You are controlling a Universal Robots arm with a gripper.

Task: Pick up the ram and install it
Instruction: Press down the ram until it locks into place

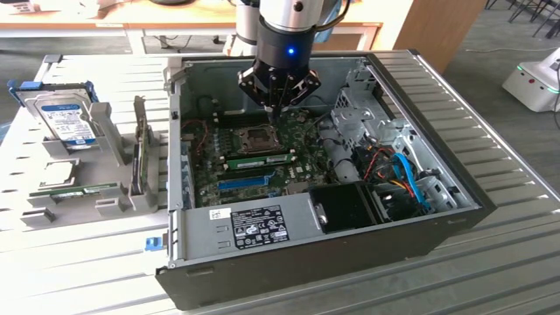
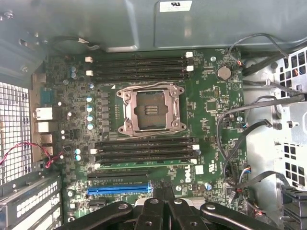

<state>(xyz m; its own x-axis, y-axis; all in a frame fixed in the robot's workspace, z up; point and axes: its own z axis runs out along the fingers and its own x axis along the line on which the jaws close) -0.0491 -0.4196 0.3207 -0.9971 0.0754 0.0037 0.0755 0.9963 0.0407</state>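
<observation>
My gripper [image 1: 278,111] hangs over the open computer case [image 1: 455,216], above the motherboard [image 1: 302,141] and near the CPU socket [image 1: 260,136]. Its fingers are shut with nothing between them. In the wrist view the gripper [image 2: 163,203] is pressed together over the board's edge. One long green ram stick [image 1: 262,159] stands in a memory slot beside the socket, and it appears in the wrist view as a pale green strip [image 2: 144,164]. A matching green stick [image 1: 83,191] lies in the grey rack at the exterior view's left, far from the gripper.
On the rack [image 1: 114,207] stand a blue-labelled hard drive [image 1: 68,118] and an upright expansion card [image 1: 140,147]. Inside the case are a black fan unit [image 1: 350,207], blue and orange cables [image 1: 407,177] and a drive cage [image 1: 363,98]. Several empty memory slots [image 2: 139,67] flank the socket [image 2: 149,109].
</observation>
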